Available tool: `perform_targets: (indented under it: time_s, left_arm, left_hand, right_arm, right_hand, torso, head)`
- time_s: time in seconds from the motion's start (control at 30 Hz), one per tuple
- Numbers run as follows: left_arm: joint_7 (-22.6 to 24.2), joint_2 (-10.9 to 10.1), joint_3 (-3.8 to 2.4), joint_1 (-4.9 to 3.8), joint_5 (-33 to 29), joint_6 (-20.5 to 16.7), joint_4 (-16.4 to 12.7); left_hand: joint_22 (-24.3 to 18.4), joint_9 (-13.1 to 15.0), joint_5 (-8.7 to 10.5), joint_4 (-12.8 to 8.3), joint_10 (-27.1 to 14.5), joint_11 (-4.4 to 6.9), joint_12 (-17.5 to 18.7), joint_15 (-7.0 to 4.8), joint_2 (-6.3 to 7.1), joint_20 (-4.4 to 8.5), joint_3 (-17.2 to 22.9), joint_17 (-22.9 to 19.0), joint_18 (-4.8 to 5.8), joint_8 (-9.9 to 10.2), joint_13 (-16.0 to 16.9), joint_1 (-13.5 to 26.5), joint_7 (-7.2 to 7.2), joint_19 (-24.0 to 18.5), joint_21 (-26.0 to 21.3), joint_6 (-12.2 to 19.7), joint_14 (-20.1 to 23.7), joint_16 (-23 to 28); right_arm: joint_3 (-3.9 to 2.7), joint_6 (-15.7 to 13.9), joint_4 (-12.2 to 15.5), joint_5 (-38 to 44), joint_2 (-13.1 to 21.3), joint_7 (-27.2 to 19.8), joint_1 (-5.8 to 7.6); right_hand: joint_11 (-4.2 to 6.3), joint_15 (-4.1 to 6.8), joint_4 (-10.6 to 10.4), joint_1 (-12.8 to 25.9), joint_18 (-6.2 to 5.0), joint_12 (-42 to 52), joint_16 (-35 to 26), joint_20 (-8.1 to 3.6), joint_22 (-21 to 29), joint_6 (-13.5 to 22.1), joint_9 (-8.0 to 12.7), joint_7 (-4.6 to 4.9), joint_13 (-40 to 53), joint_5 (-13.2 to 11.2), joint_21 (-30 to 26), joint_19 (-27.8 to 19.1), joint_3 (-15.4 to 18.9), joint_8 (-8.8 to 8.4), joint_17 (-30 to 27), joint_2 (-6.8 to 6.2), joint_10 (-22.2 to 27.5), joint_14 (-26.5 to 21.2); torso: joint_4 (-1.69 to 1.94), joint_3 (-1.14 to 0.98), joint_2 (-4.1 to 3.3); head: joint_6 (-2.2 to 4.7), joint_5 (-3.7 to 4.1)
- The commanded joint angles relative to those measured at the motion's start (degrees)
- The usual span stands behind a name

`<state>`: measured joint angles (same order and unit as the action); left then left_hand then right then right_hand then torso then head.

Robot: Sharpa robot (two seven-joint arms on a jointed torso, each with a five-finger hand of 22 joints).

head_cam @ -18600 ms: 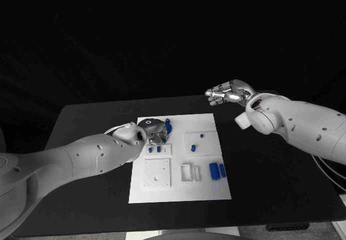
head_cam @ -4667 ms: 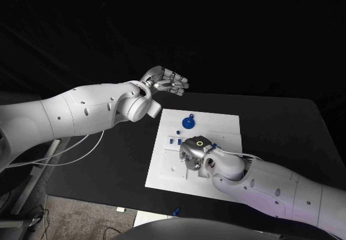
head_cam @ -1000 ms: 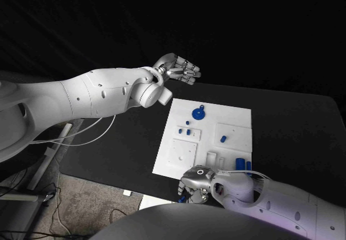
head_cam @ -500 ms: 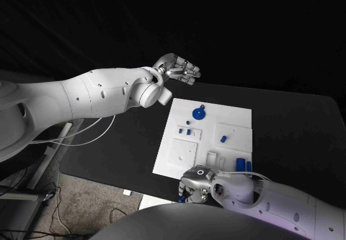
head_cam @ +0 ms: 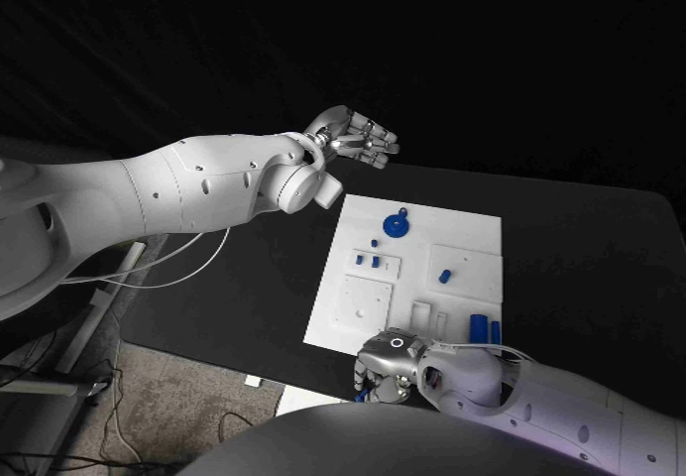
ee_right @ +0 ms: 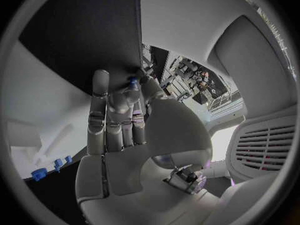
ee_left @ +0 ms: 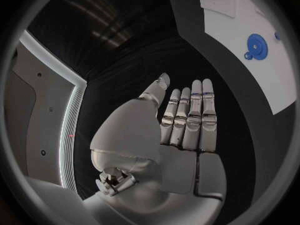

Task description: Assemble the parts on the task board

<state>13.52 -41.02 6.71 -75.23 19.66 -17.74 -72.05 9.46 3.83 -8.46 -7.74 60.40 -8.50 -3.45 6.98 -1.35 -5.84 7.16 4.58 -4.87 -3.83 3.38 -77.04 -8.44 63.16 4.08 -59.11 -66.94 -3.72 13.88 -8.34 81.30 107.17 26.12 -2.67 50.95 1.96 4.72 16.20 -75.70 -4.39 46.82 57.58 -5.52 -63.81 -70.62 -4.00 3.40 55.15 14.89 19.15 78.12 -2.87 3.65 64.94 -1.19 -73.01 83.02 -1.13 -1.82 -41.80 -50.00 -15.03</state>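
Black table point(head_cam: 572, 258): bears the board at its middle; near edge just beyond the right hand.

White rectangular task board point(head_cam: 472, 233), flat plate with raised square seats: lies square on the table, not touched by either hand.

Left hand point(head_cam: 353, 140), silver, many-fingered: raised above the table, just beyond the far end of the board. In the left wrist view its fingers point(ee_left: 195, 117) lie straight and side by side, the palm bare; it holds nothing.

Right hand point(head_cam: 386, 372), silver: raised above the table's near edge, just off the near corner of the board. The right wrist view shows a small blue part point(ee_right: 132, 80) pinched at the fingertips point(ee_right: 119, 102); the grip looks light, and the part's shape is too small to tell.

Round blue disc with a small lug point(head_cam: 394, 226): flat on the far end of the board.

Small blue pieces, loose: a pair point(head_cam: 368, 262) by the left seat, one point(head_cam: 445, 275) on the right seat, two cylinders point(head_cam: 485, 328) lying flat near the right hand.

Step in hand, as judged: a stray part has been picked up at the table edge and awaits placing. Next move calls for carrying it up over the board without loosening the pinch, then lining it up with a free seat; which seat fits cannot be told.
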Motion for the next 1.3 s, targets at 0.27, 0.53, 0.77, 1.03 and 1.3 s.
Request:
perform_targets:
  time_s: [0.27,0.53,0.77,1.03,1.3]
  left_arm:
    - [0.32,-0.05,-0.04,-0.03,-0.33,0.65,-0.23]
    - [0.25,-0.13,-0.04,-0.03,-0.33,0.71,-0.26]
    - [0.21,-0.24,-0.04,-0.03,-0.33,0.72,-0.28]
    - [0.14,-0.33,-0.03,-0.03,-0.33,0.77,-0.34]
    - [0.09,-0.39,-0.03,-0.03,-0.33,0.82,-0.36]
  left_hand:
    - [-0.06,-0.02,0.27,0.21,-0.22,0.03,0.01,-0.13,0.08,-0.04,0.00,0.09,-0.35,0.16,0.00,0.13,-0.08,0.22,0.17,0.40,0.35,0.21]
    - [-0.06,-0.02,0.27,0.21,-0.22,0.03,0.01,-0.13,0.08,-0.04,0.00,0.09,-0.35,0.16,0.00,0.13,-0.08,0.22,0.17,0.40,0.35,0.21]
    - [-0.49,-0.01,0.28,0.26,-0.22,0.04,0.02,-0.12,0.04,-0.03,-0.02,0.10,-0.34,0.15,0.00,0.04,-0.05,0.30,0.21,0.33,0.37,0.21]
    - [-0.49,-0.01,0.28,0.26,-0.22,0.04,0.02,-0.12,0.04,-0.03,-0.02,0.10,-0.34,0.15,0.00,0.04,-0.05,0.30,0.21,0.33,0.37,0.21]
    - [-0.49,-0.01,0.28,0.26,-0.22,0.04,0.02,-0.12,0.04,-0.03,-0.02,0.10,-0.34,0.15,0.00,0.04,-0.05,0.30,0.21,0.33,0.37,0.21]
  right_arm:
    - [0.22,0.99,-0.57,1.15,-0.23,0.30,-0.43]
    - [0.21,-0.22,-0.91,1.64,-0.30,1.85,-0.45]
    - [0.21,-0.42,-1.22,1.75,-0.26,2.71,-0.45]
    - [0.21,-3.29,-1.50,2.18,-0.16,4.61,-0.44]
    - [0.20,-5.96,-1.82,3.00,-0.15,7.08,-0.42]
  right_hand:
    - [-0.10,0.09,-0.16,0.36,-0.48,-0.22,0.15,0.15,-0.22,0.15,0.12,0.06,-0.21,-0.06,-0.52,0.23,0.73,-0.07,0.03,0.86,-0.23,0.30]
    - [-0.21,-0.04,-0.35,-0.83,-0.84,-0.31,0.01,0.42,-0.49,0.53,0.24,0.31,-0.28,-4.35,-0.73,0.34,-1.07,-0.10,-0.07,2.79,-0.14,0.33]
    - [-0.24,-0.15,-1.35,-0.06,-1.19,-0.40,-0.09,0.76,-1.12,0.70,0.29,0.37,-0.47,-5.56,-1.02,0.25,-4.38,-0.10,-0.21,2.94,0.08,0.34]
    - [-0.20,-0.13,-2.67,0.06,-1.27,-0.30,0.02,0.82,-1.28,0.79,0.29,0.31,-0.56,-4.24,-1.39,0.62,-4.88,-0.09,-0.21,1.94,-0.06,0.38]
    - [-0.14,-0.14,-4.27,-0.03,-1.47,-0.45,0.25,1.03,-1.41,0.92,0.29,0.29,-0.82,-2.56,-1.84,0.88,-5.72,-0.05,-0.14,0.67,-0.12,0.43]
  torso:
    - [-0.07,0.03,-0.01]
    - [-0.01,0.02,-0.02]
    - [-0.05,0.03,-0.03]
    - [-0.03,0.01,-0.04]
    - [-0.03,0.03,-0.09]
  head:
    - [0.00,-0.14]
    - [0.00,-0.22]
    - [0.00,-0.32]
    - [0.00,-0.30]
    - [0.00,-0.26]
